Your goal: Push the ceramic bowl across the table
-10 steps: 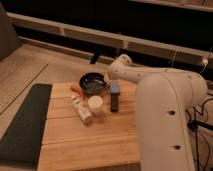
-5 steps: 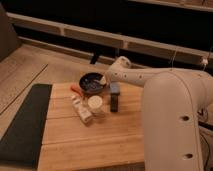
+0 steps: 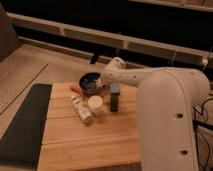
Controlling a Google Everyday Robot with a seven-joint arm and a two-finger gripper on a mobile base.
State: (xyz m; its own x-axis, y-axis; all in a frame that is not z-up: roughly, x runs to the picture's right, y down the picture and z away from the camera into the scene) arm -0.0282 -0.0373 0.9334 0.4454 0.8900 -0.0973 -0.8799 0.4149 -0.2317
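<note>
**Reaching the bowl, push not yet begun**

Lying at far left, a dark grey mat [image 3: 22, 125] beside the table [image 3: 85, 145]; sitting near the table's far edge, the ceramic bowl [image 3: 91, 81], with most of the tabletop yet to cross; standing just in front, a white cup [image 3: 95, 102]; moving in above the bowl's right rim, the gripper [image 3: 101, 83]; impossible telling its opening; lying right, a black bar [image 3: 114, 102].

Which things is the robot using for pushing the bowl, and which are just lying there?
For the job:
- ceramic bowl, at the table's far edge
- table
- gripper, right beside the bowl

Just lying about:
- white cup
- black bar
- white packet
- orange thing beside the bowl
- dark grey mat
</note>
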